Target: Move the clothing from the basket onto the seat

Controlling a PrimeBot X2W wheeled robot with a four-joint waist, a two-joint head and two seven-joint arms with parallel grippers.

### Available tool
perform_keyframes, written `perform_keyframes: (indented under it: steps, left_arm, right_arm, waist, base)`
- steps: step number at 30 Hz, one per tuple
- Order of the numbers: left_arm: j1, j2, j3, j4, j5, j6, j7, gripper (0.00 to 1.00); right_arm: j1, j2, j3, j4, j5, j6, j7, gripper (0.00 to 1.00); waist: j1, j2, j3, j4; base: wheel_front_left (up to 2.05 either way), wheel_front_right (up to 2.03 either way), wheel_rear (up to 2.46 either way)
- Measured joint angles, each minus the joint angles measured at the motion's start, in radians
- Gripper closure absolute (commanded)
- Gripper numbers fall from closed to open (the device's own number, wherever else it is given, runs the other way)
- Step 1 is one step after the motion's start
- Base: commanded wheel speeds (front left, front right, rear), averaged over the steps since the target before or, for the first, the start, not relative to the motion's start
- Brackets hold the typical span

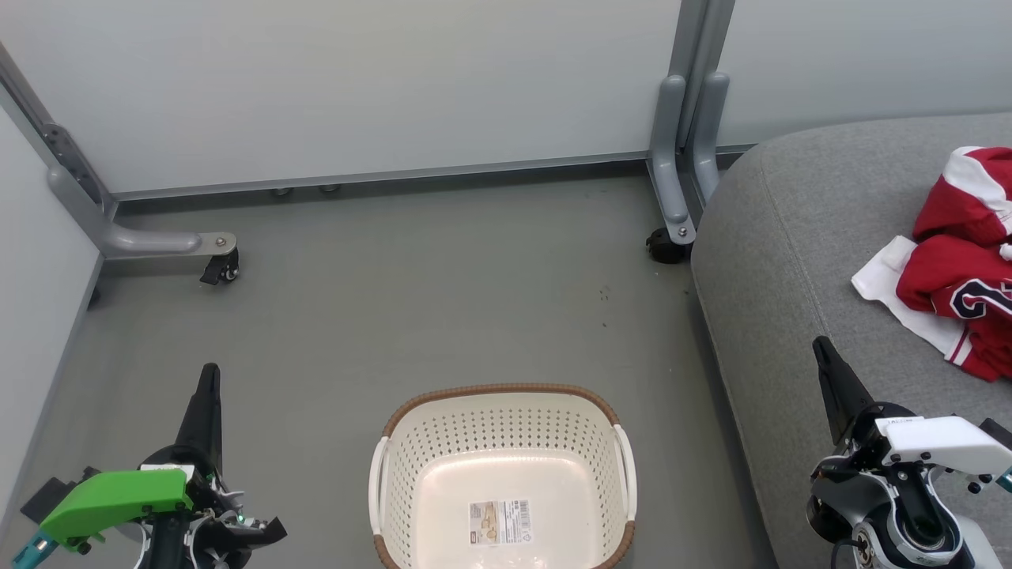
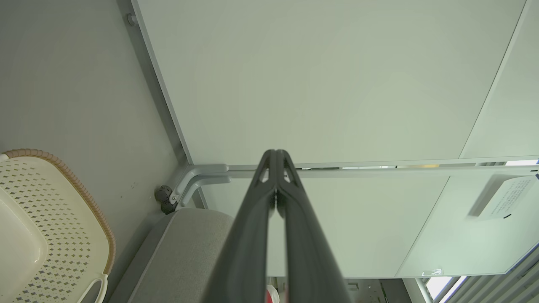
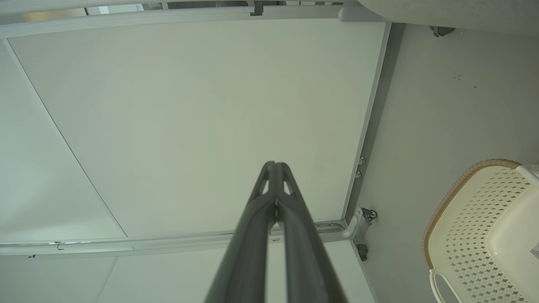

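The basket (image 1: 498, 389) stands on the grey floor (image 1: 395, 300) directly in front of the robot, just beside the front edge of the seat (image 1: 791, 276). Its perforated walls and pale base are bare; a label sticker (image 1: 499, 521) shows plainly on the base, with no fabric over it. The nearest end of the basket is cut off by the bottom edge of the head view, so that strip cannot be checked. The clothing (image 1: 961, 261) lies in a loose red-and-white heap on the top of the seat, well apart from the basket, with one white piece spread flat at the heap's left side. The heap runs past the right edge of the head view, so its full extent cannot be told. The left gripper (image 1: 209, 375) hangs over the floor to the left of the basket, and the right gripper (image 1: 822, 348) hangs over the front part of the seat, near the heap but not touching it. Both wrist views show the two dark fingers pressed together with nothing between them. Judged from this layout, the transfer appears complete: every visible garment is on the seat. The one open item is the hidden near end of the basket.
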Motion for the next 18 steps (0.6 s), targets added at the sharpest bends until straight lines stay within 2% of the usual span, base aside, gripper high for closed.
perform_keyframes:
  steps: [18]
  left_arm:
    - [0.000,0.000,0.000,0.000,0.000,0.000,0.000,1.00]
  right_arm:
    - [0.000,0.004,-0.005,0.001,-0.003,0.000,0.007,1.00]
  waist:
    - [0.0000,0.0000,0.000,0.000]
  base:
    - [0.00,0.00,0.00]
